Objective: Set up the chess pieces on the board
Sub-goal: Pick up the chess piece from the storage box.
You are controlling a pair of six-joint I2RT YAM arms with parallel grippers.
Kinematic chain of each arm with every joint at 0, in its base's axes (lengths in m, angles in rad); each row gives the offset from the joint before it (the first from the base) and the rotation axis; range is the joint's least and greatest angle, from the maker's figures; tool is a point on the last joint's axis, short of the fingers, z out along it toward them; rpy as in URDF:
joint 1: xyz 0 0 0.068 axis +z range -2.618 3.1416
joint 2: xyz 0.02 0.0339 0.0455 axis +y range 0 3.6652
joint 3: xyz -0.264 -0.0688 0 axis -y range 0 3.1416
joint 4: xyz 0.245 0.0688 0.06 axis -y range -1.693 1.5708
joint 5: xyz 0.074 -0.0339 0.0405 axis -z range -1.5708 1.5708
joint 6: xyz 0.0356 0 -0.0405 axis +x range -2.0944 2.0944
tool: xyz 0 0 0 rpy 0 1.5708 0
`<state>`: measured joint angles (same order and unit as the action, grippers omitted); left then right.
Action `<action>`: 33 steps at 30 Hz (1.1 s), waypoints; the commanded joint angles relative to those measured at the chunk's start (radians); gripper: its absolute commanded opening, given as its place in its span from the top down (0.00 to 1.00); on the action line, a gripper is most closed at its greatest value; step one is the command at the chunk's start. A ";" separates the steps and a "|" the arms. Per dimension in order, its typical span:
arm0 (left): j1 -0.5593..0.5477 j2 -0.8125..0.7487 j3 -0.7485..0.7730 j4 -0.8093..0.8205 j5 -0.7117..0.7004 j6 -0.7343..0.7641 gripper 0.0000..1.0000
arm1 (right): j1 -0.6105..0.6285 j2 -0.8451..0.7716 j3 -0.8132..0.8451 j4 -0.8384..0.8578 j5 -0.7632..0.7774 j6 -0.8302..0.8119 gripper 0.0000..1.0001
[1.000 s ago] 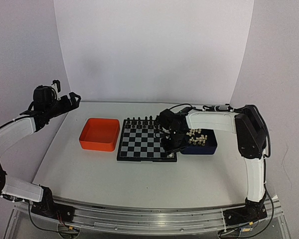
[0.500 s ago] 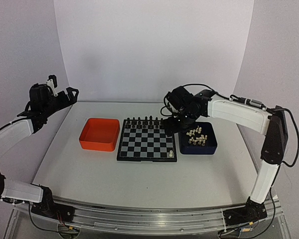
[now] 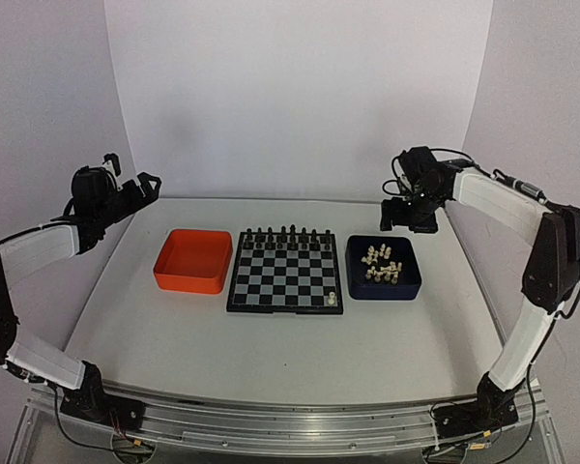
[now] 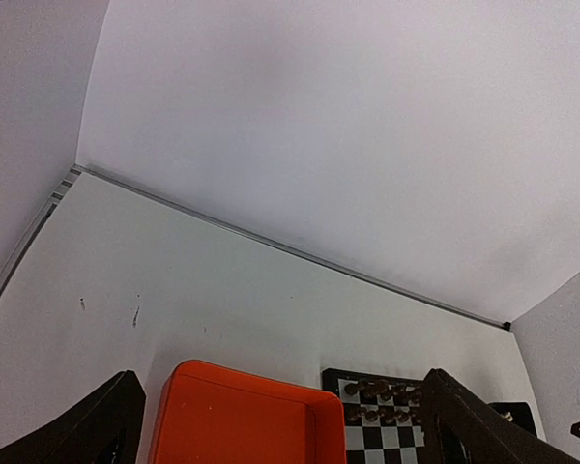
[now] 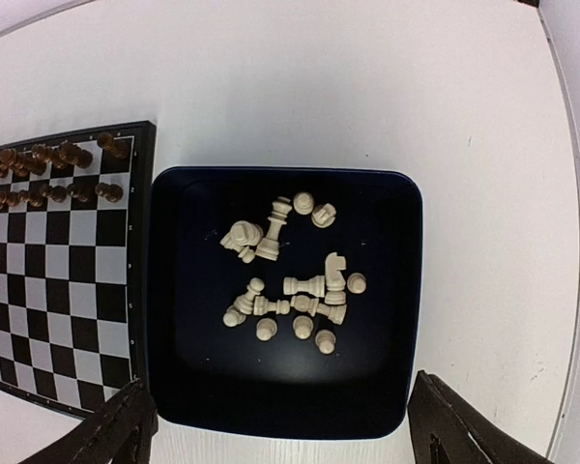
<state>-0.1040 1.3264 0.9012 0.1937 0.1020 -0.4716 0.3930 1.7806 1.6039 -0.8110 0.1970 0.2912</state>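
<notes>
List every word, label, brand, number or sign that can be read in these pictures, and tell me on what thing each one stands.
There are none: no text can be read in any view.
No print shows on the small black and silver-grey checkered chessboard, the tiny cream-white chess pieces, the orange square tray or the dark blue square tray.

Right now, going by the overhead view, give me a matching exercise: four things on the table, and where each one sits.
Things:
1. orange tray
2. dark blue tray
3. black chess pieces
4. lone cream-white piece

Places:
A. holds the loose cream-white chess pieces
B. near right corner square of the chessboard
C. left of the chessboard
D. two rows along the chessboard's far edge

Pairs: 1-C, 2-A, 3-D, 4-B
</notes>
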 commanded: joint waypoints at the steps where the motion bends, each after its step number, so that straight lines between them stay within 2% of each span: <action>1: 0.000 0.021 0.054 0.067 -0.020 -0.062 0.00 | -0.077 0.031 0.018 -0.001 -0.139 -0.020 0.13; 7: -0.002 0.051 0.083 0.060 -0.035 -0.094 0.00 | -0.131 0.125 0.078 -0.002 -0.167 -0.021 0.19; 12: -0.003 0.081 0.111 0.046 -0.031 -0.102 0.00 | -0.131 0.205 0.119 0.000 -0.149 0.094 0.31; 20: -0.003 0.126 0.144 0.052 -0.032 -0.087 0.00 | -0.122 0.310 0.153 0.058 -0.093 0.250 0.43; 26: -0.003 0.155 0.163 0.055 -0.021 -0.073 0.00 | -0.113 0.345 0.163 0.066 -0.019 0.294 0.54; 33: -0.003 0.181 0.178 0.059 0.000 -0.067 0.00 | -0.113 0.390 0.193 0.082 -0.015 0.321 0.59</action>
<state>-0.1040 1.4917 1.0182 0.2190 0.0798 -0.5507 0.2756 2.1394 1.7463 -0.7491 0.1557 0.5745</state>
